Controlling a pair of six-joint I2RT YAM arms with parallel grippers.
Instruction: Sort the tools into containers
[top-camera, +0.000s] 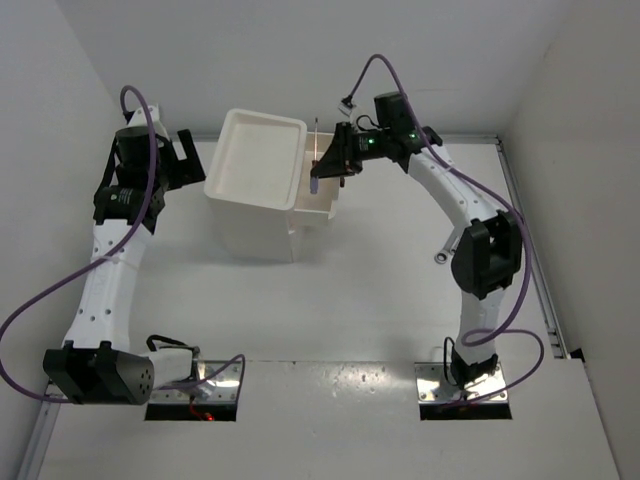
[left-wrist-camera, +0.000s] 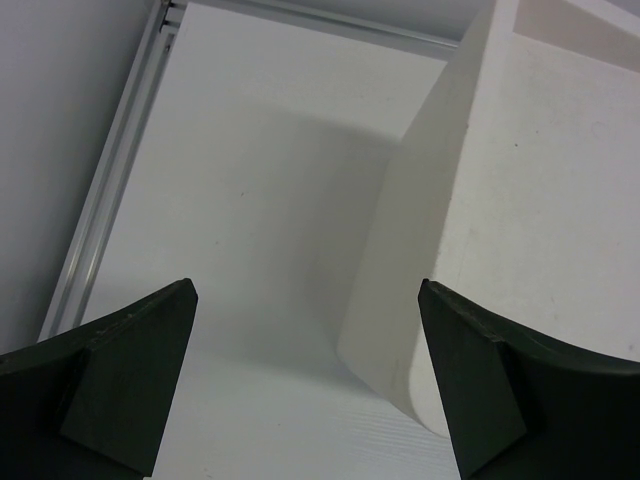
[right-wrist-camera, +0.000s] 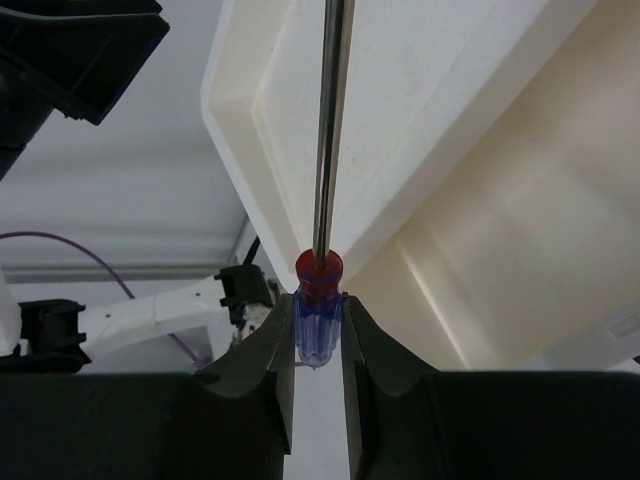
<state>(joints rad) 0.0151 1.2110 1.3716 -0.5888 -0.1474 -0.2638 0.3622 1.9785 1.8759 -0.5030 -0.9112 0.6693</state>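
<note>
The right end effector (right-wrist-camera: 318, 325) is clamped on the blue-handled screwdriver (right-wrist-camera: 326, 180), its two dark fingers pressing the translucent blue handle from either side. A red collar sits just above the grip. From it a slim, polished steel shaft runs straight out ahead of the wrist.

In the top view the tool's long axis lies roughly parallel to the right side of the white drawer unit (top-camera: 250, 225). The handle points toward the arm bases and the tip toward the far wall. The tool hangs in the air, touching nothing but the fingers.

The relation that matters is vertical. A pulled-out drawer (top-camera: 318, 208) juts from the unit's right side, below the handle and slightly nearer the bases. I judge that releasing the tool calls for a small shift that way and a descent, with the shaft kept along the drawer's length so it clears the walls. Which of the stacked drawers this is cannot be told.

The unit is smooth, matte, boxy plastic with rounded corners and a recessed tray top (top-camera: 262, 118); the drawer's inside looks creamier.

The left end effector (left-wrist-camera: 305, 295) stands with its fingers wide apart and holds nothing. It sits just beside the unit's left wall, over the bare worktop (left-wrist-camera: 250, 180). The right arm is plainly the nearer one to the drawer.

A small silver wrench (top-camera: 441, 256) lies on the worktop, partly hidden by the right arm.
</note>
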